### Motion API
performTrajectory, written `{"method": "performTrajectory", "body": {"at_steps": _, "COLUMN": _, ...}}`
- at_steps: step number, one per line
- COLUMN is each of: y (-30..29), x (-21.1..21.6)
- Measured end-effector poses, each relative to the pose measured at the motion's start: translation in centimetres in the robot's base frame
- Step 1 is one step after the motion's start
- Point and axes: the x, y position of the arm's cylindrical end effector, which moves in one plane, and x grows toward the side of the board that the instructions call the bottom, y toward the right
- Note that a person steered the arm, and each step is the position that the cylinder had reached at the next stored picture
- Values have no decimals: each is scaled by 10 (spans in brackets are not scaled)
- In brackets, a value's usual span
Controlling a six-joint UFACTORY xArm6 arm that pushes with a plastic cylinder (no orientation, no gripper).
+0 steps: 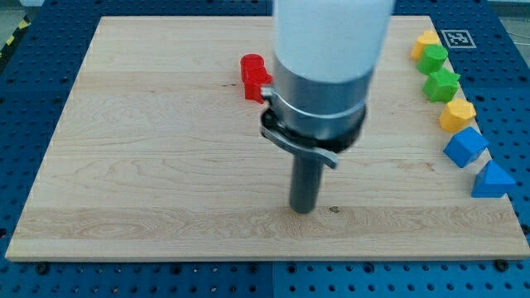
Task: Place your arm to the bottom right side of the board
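The arm (327, 58) came down from the view's top as a broad white cylinder, then a grey metal collar with a dark clamp band, then a straight dark rod. My tip (304, 210) rested on the pale wooden board (149, 165), a little right of its middle and nearer the near edge than the far one. There was no gripper on this arm, so nothing could open or close; the rod held nothing.

A red block (253, 76), of a shape I could not make out, lay well beyond my tip and a little to its left, partly hidden behind the collar and well apart from the rod's end. Along the board's right edge ran a line of blocks, all well apart from my tip: a yellow block (425, 42) farthest, then a green block (432, 58), a green star-shaped block (441, 84), a yellow hexagonal block (456, 114), a blue block (464, 146) and, nearest, a blue triangular block (492, 180).

The board lay on a blue perforated table (41, 58). A black-and-white marker tag (456, 38) sat at the board's far right corner.
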Motion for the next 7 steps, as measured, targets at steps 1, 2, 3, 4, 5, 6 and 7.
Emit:
{"method": "performTrajectory", "body": {"at_steps": 1, "y": 81, "x": 11}}
{"method": "performTrajectory", "body": {"at_steps": 2, "y": 169, "x": 23}}
{"method": "performTrajectory", "body": {"at_steps": 3, "y": 187, "x": 31}}
{"method": "performTrajectory", "body": {"at_steps": 4, "y": 191, "x": 35}}
{"method": "performTrajectory", "body": {"at_steps": 5, "y": 200, "x": 38}}
{"method": "performTrajectory", "body": {"at_steps": 6, "y": 215, "x": 44}}
{"method": "performTrajectory", "body": {"at_steps": 7, "y": 224, "x": 43}}
